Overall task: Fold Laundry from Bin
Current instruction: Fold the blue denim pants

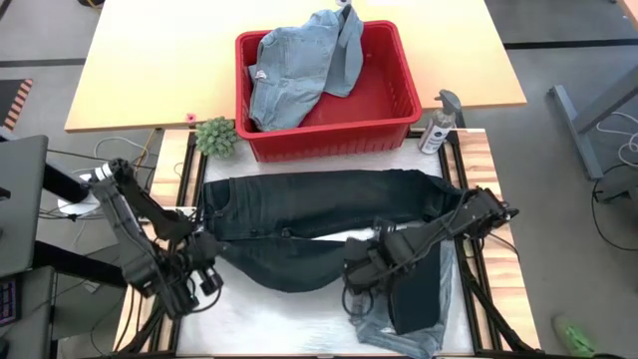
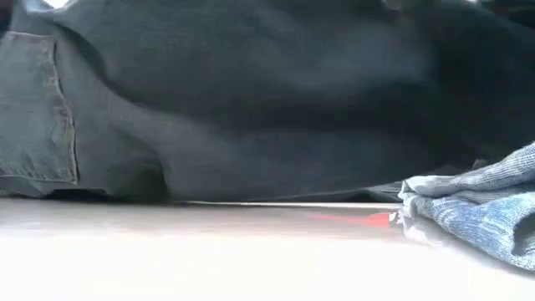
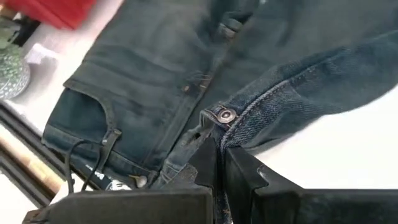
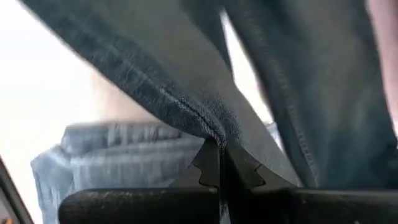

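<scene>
Long dark navy trousers [image 1: 319, 199] lie across the table, waist toward the left; their far half rests flat on the white mat. The near half sags between my two grippers. My left gripper [image 1: 207, 264] is shut on the waistband and my right gripper [image 1: 359, 271] on the near leg. In the low view the dark cloth [image 2: 251, 100] hangs close in front of the camera. The red bin [image 1: 389, 95] stands at the far edge with light blue denim pieces [image 1: 299, 65] draped in it. Another light blue piece [image 1: 399, 334] lies at the near right under a dark item [image 1: 414, 294]. My left gripper pinches the trousers' waistband edge [image 3: 231, 134] between its two fingers, just beside the metal button [image 3: 225, 116]. The fingers slant down from the near left. The front of the waist is raised while the rest of the waist lies on the mat. My right gripper pinches a seamed fold of the near trouser leg [image 4: 214, 134] between its two fingers, coming steeply from above. The cloth runs away from the fingers on both sides. How many layers it has cannot be told.
A spray bottle [image 1: 439, 125] stands right of the bin and a small green plant [image 1: 215, 137] left of it. White mat [image 1: 289, 319] shows at the near middle. Dark frame rails [image 1: 469, 289] run along the table's left and right sides.
</scene>
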